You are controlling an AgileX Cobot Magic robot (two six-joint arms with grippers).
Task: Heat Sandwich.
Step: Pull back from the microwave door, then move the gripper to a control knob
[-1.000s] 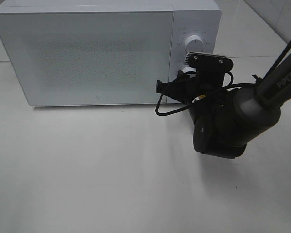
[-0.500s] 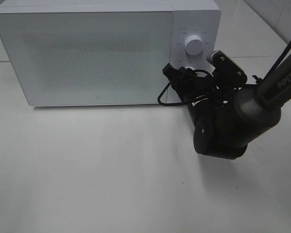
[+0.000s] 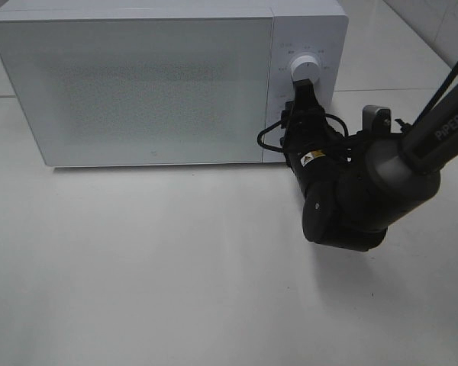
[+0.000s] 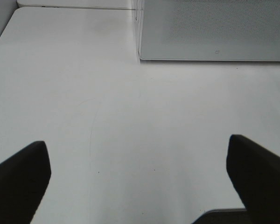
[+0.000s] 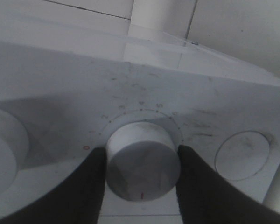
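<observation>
The sandwich shows in none of the views. My guess is that it sits behind the shut door of the microwave [image 3: 137, 84], though the frosted panel gives nothing away. Going by what a sandwich is, I'd expect it to be light and soft, easily crushed, with a filling that may slide out. A gentle hold across the crust edges, keeping it level, seems the safest way to take it.

The right gripper [image 5: 141, 156] is pinching the numbered dial [image 5: 142, 140] on the control panel, one finger pressed against each side of it. The left gripper [image 4: 136, 141] hangs spread wide over the bare white table [image 3: 137, 267], holding nothing.

The high camera shows the whole oven, the upper dial [image 3: 305, 67] and the right arm reaching in, but the arm hides the dial being held. The right wrist camera shows that grip plainly, the scale marks around the dial and a round button [image 5: 245, 156] beside it. The left wrist camera shows only table and the microwave's lower front corner.
</observation>
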